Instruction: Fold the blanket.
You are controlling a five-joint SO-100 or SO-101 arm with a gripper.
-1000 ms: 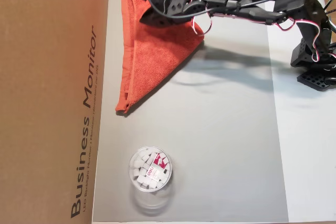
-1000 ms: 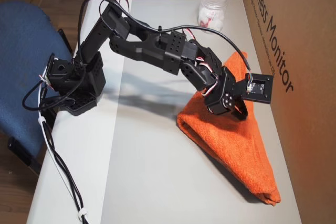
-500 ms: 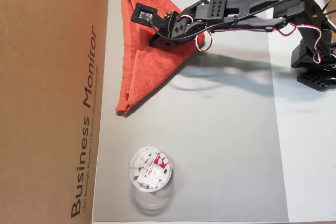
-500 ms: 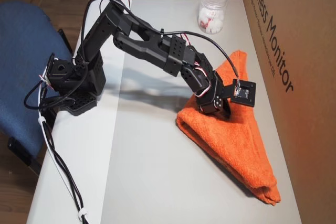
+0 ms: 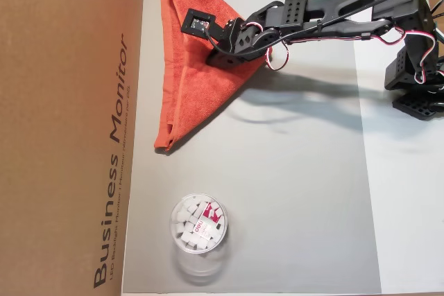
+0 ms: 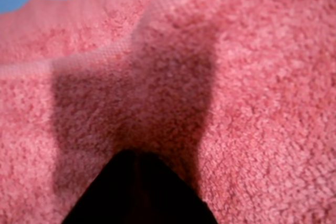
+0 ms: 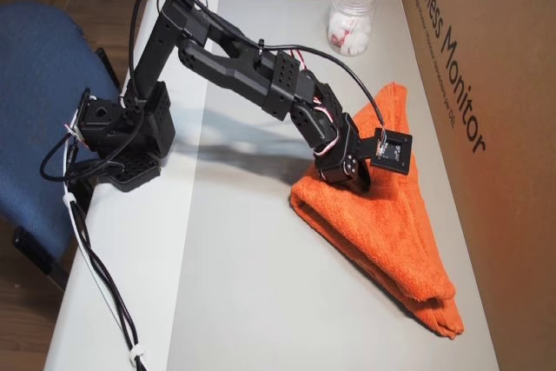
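One hand (image 7: 358, 182) was all the arm had to work with, and it was down on the blanket (image 5: 198, 84), pressing into the terry near the wide end of the fold. In the wrist view the dark tip of the hand (image 6: 137, 190) sat right against the cloth (image 6: 252, 103), but I could not tell whether its fingers were apart, together or pinching any fabric; the overhead views hid them under the wrist.

The blanket lay as a long triangle, already doubled over, running beside the cardboard box (image 5: 66, 129) with its narrow point toward the clear tub (image 5: 198, 224), which stood well apart from it on the grey bench (image 5: 291, 192).

To my eye the step was either flattening this fold or taking hold for a second one. To do it well, the hand needed to catch both layers together at the hem, not just the top one, then lift only enough to clear the pile and carry the cloth over slowly, lest the lower layer drag and spoil the crease. The box stood close, so a swing toward it risked a bump.
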